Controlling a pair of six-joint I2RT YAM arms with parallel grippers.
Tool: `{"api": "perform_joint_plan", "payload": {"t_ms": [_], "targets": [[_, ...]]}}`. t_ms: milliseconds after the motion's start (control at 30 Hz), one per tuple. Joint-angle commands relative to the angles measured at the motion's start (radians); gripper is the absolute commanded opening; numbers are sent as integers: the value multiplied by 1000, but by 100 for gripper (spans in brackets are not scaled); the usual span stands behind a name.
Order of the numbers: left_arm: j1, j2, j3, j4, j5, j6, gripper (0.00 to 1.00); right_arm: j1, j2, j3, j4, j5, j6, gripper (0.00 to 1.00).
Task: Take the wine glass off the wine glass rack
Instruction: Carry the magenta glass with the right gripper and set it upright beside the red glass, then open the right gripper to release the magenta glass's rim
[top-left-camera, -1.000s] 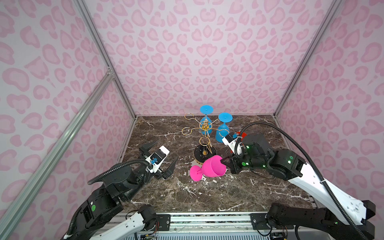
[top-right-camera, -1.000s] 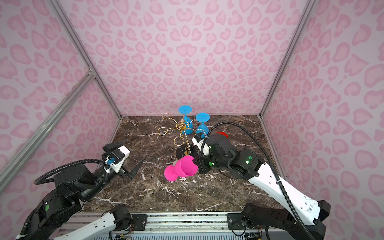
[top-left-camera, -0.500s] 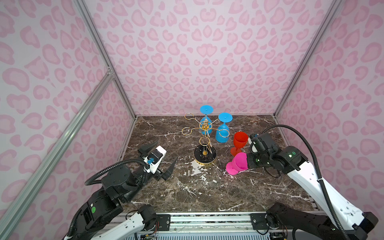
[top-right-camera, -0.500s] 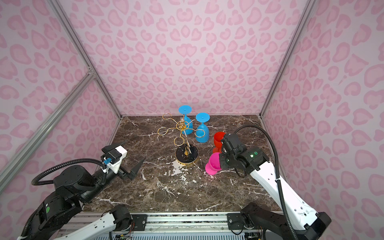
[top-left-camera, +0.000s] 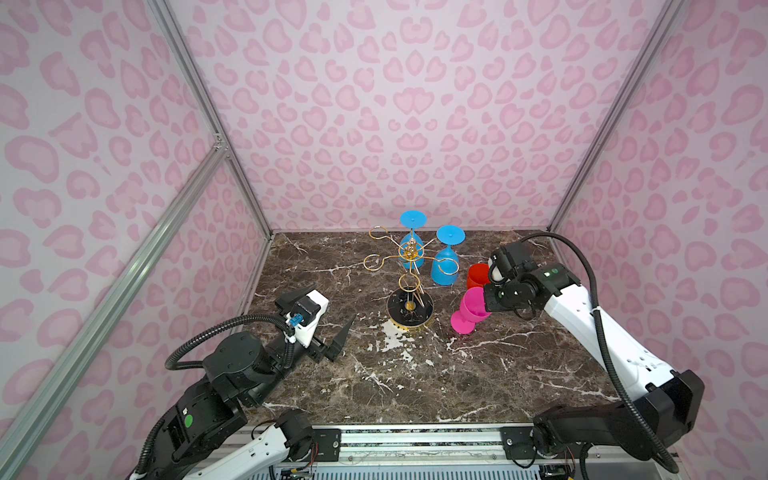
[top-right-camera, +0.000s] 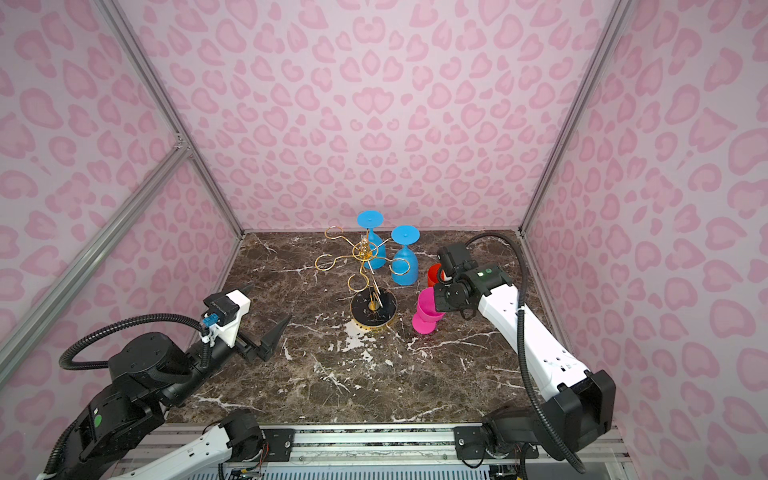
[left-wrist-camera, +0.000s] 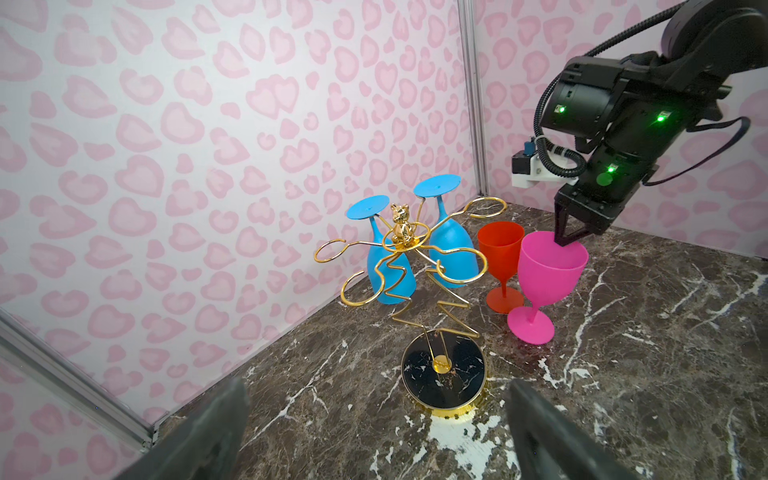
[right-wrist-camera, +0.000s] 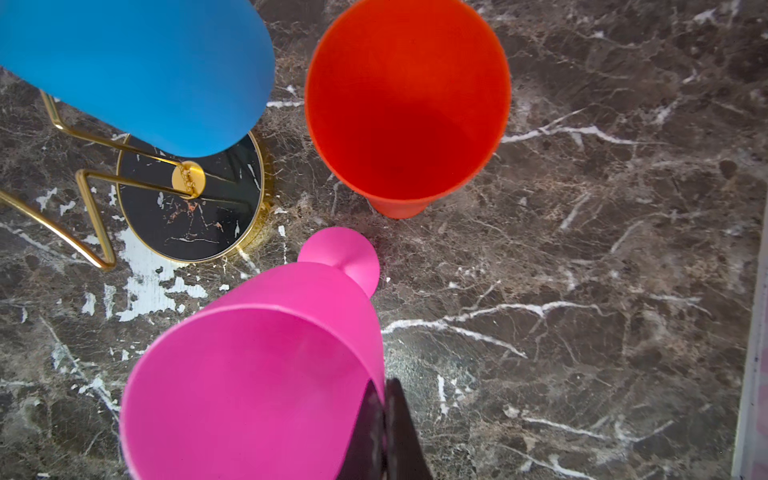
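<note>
The wine glass rack (top-left-camera: 409, 309) (top-right-camera: 372, 307) (left-wrist-camera: 442, 374) (right-wrist-camera: 187, 216) is gold wire on a round black base, mid-table. Two blue glasses (top-left-camera: 444, 268) (left-wrist-camera: 390, 270) hang upside down from its loops. My right gripper (top-left-camera: 484, 297) (top-right-camera: 436, 297) (left-wrist-camera: 565, 239) (right-wrist-camera: 384, 415) is shut on the rim of a pink wine glass (top-left-camera: 471, 309) (top-right-camera: 428, 309) (left-wrist-camera: 548, 270) (right-wrist-camera: 257, 365). That glass is off the rack, mouth up and slightly tilted, and its foot looks to touch the marble right of the base. My left gripper (top-left-camera: 332, 303) (top-right-camera: 270, 302) (left-wrist-camera: 376, 384) is open and empty, left of the rack.
A red wine glass (top-left-camera: 476, 276) (left-wrist-camera: 498, 249) (right-wrist-camera: 407, 104) stands upright on the table just behind the pink one, close to the nearer blue glass. Pink patterned walls and metal posts (top-left-camera: 582, 166) close in the marble table (top-left-camera: 415, 374) on three sides.
My right gripper has carried the pink glass from in front of the rack to its right, turning it from sideways to mouth-up and lowering it beside the red glass. The left arm has hardly moved.
</note>
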Motion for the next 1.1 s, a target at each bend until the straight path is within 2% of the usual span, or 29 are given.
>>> {"api": "perform_joint_plan", "payload": {"t_ms": [0, 200, 433, 767, 1067], "targets": [[1, -6, -6, 23, 1, -30, 98, -1, 44, 27, -41, -38, -41, 0], [1, -20, -15, 17, -2, -41, 98, -10, 71, 36, -96, 8, -63, 0], [1, -28, -24, 13, -3, -54, 97, -15, 89, 47, -107, -25, -71, 0], [1, -41, -24, 9, -14, -63, 98, 78, 110, 66, -94, -54, -38, 0], [1, -39, -23, 5, -10, -70, 98, 81, 137, 71, -98, -43, -43, 0]]}}
